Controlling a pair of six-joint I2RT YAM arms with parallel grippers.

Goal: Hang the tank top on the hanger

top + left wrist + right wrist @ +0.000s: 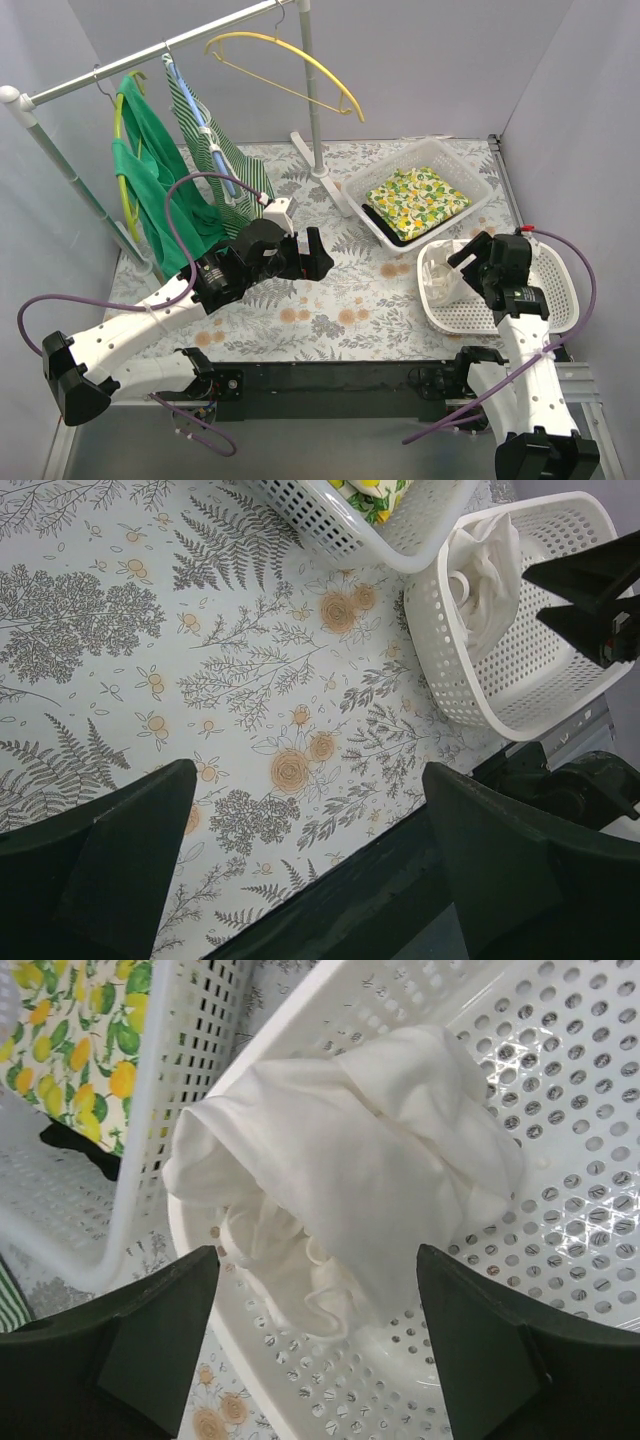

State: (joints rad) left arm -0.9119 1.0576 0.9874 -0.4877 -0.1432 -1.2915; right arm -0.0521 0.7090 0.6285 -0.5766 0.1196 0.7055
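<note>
Just nxt to tank top point(340, 1170): 2nd basket point(170, 1070)

Thin matt cloth tank top point(340, 1160) in glossy perforated plastic basket point(560, 1210); smooth yellow hanger point(290, 62).

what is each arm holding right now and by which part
Nothing is held. The right gripper is open above the tank top in the round white basket; the left gripper is open over the table.
</note>
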